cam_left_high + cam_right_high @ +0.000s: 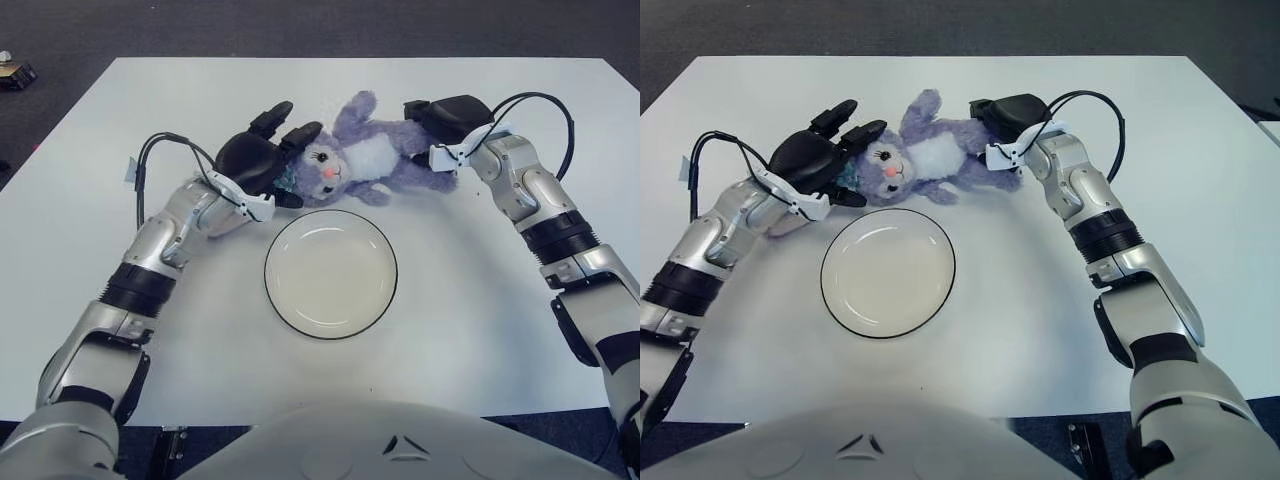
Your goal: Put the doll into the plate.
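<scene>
A purple plush bunny doll [365, 155] with a white belly lies on its back on the white table, just beyond the plate. The plate [330, 335] is white with a dark rim and has nothing in it. My left hand [262, 160] is at the doll's head from the left, with fingers over the top of the head and the thumb below it. My right hand [445, 118] covers the doll's far leg at the right end and grips it. The doll's face [885, 165] shows between the two hands.
The table's [480, 330] far edge runs along the top, with dark floor beyond it. A small object [12, 70] sits on the floor at the far left. Black cables loop off both wrists.
</scene>
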Robot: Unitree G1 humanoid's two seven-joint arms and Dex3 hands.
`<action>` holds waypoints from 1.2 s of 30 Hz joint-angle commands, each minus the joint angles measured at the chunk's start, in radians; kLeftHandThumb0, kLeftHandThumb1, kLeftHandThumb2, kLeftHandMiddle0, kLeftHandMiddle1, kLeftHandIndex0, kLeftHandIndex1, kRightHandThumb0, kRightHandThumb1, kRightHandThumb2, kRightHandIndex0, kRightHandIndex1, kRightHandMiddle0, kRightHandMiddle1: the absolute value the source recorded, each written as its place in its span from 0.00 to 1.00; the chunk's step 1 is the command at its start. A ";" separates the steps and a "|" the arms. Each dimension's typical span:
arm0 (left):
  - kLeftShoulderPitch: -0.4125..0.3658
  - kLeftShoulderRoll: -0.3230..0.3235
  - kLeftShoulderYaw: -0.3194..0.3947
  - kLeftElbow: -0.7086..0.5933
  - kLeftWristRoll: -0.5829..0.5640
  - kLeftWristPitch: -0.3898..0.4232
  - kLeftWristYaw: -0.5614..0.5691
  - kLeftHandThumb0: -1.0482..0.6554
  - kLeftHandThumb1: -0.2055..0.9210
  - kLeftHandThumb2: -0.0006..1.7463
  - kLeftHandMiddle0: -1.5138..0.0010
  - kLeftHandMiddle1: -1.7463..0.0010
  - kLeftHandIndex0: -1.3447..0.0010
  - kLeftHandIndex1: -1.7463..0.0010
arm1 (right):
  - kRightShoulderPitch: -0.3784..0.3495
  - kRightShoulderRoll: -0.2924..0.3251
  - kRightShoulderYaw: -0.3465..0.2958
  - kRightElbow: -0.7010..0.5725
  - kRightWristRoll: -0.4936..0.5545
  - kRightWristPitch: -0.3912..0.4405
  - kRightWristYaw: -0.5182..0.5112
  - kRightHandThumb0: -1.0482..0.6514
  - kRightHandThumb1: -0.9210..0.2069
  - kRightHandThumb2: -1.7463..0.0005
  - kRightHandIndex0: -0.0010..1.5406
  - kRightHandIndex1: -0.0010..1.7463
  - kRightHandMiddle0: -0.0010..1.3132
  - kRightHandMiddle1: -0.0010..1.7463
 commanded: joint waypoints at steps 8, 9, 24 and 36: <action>-0.042 -0.012 -0.027 0.045 0.028 0.022 0.086 0.22 0.98 0.02 0.95 0.99 0.89 0.97 | 0.037 -0.023 -0.021 -0.056 0.013 -0.003 0.041 0.62 0.51 0.28 0.40 0.94 0.29 1.00; -0.048 -0.015 -0.030 0.054 0.026 0.021 0.089 0.23 0.98 0.02 0.95 0.99 0.88 0.97 | 0.040 -0.023 -0.021 -0.061 0.013 -0.004 0.043 0.62 0.51 0.28 0.40 0.94 0.29 1.00; -0.091 -0.034 -0.055 0.129 0.010 0.017 0.123 0.27 0.95 0.00 0.92 0.99 0.81 0.97 | 0.060 -0.025 -0.024 -0.105 0.004 0.010 0.068 0.62 0.51 0.28 0.40 0.94 0.28 1.00; -0.120 -0.046 -0.068 0.159 -0.034 -0.009 0.083 0.29 0.92 0.00 0.92 1.00 0.80 0.98 | 0.058 -0.029 -0.026 -0.108 0.006 0.007 0.071 0.62 0.51 0.28 0.40 0.95 0.28 1.00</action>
